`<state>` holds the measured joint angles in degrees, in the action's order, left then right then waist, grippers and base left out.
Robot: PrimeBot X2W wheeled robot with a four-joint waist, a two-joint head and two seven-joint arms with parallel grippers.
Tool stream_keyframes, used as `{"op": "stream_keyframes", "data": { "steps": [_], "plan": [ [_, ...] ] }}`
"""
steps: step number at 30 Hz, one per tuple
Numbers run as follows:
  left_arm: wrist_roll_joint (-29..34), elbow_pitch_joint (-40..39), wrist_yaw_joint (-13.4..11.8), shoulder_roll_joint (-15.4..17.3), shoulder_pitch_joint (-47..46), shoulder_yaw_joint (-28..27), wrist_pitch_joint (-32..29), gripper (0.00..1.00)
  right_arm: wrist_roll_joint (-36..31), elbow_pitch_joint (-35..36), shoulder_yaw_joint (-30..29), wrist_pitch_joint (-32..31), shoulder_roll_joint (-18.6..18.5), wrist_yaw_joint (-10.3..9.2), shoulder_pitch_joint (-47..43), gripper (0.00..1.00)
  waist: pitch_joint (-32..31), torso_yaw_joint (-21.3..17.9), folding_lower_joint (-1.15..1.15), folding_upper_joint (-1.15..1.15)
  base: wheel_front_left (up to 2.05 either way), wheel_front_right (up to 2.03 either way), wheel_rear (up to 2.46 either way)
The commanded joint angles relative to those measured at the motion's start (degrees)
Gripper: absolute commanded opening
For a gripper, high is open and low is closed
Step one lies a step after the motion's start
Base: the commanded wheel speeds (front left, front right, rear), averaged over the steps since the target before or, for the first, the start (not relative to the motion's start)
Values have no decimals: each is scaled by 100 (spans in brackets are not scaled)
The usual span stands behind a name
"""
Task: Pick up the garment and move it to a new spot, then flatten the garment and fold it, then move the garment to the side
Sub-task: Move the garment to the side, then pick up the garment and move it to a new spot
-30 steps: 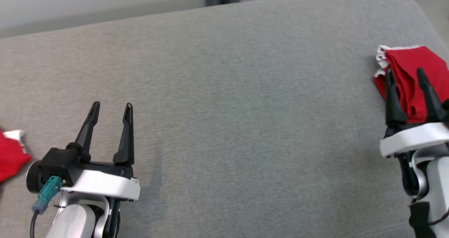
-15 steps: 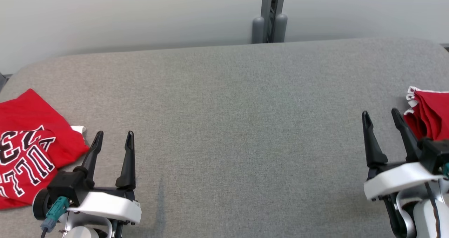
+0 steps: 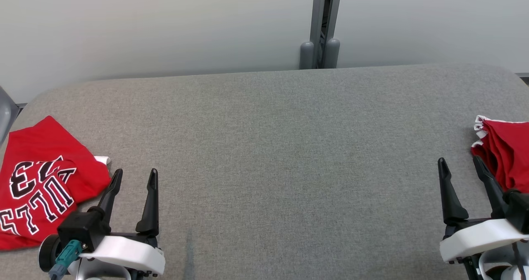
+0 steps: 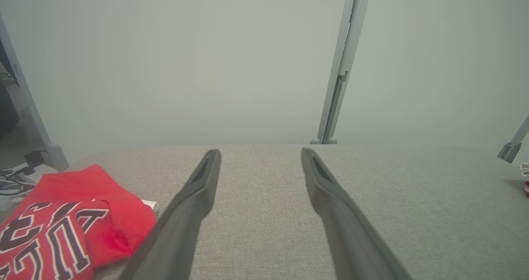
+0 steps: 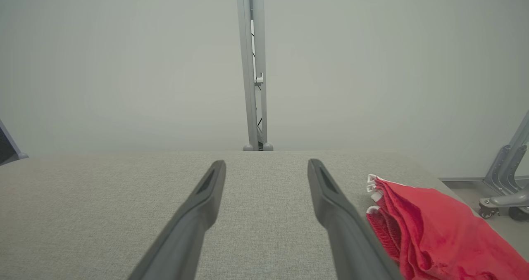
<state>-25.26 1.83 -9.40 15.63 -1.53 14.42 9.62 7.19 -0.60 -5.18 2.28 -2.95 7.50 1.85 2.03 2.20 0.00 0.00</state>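
A grey cloth-covered table (image 3: 264, 148) stands before a pale wall (image 3: 124, 24), a grey post (image 3: 318, 20) behind it.

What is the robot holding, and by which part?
Nothing. The left gripper and right gripper are open and empty; the printed red shirt and folded red garment lie nearby.

Before me lies a wide surface covered in grey woven fabric (image 3: 264, 148), its far corners rounded. Behind it stand plain, pale wall panels (image 3: 144, 24) in soft, even light. A grey metal post (image 3: 321, 15) rises between two panels, with two rounded caps (image 3: 306, 55) at its foot. Off to my left, loose cables (image 4: 12, 184) lie low beside the surface. Off to my right, a grey wheeled frame (image 5: 502, 189) stands on the pale floor (image 5: 463, 189).
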Motion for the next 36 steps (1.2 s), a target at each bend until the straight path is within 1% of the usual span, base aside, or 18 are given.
{"op": "stream_keyframes", "data": {
  "steps": [1, 16, 22, 25, 28, 36],
  "plan": [
    [-31, -7, -20, 41, 0, -4, 4, 100, -12, 46, -29, -40, -8, -3, -38, 100, 4, -2, 0, 0, 0, 0, 0],
    [-105, 121, 2, 37, -134, 36, 34, 100, 137, 99, -80, 23, -6, -3, -114, 100, 4, 56, 0, 0, 0, 0, 0],
    [-108, 139, -1, 37, -191, 27, 67, 100, 126, 117, -119, 27, -6, -2, -132, 100, -4, 179, 0, 0, 0, 0, 0],
    [-99, 134, -4, 12, -259, 43, 110, 100, 88, 186, -92, 15, -5, -2, -136, 100, 32, 387, 0, 0, 0, 0, 0],
    [-125, 116, -16, -12, -311, 2, 169, 100, 60, 277, 7, -32, -5, -2, -105, 100, 97, 689, 0, 0, 0, 0, 0],
    [-216, 183, -38, -93, -338, -137, 357, 100, 23, 466, 388, -158, -10, -3, 14, 100, 206, 1713, 0, 0, 0, 0, 0]
  ]
}}
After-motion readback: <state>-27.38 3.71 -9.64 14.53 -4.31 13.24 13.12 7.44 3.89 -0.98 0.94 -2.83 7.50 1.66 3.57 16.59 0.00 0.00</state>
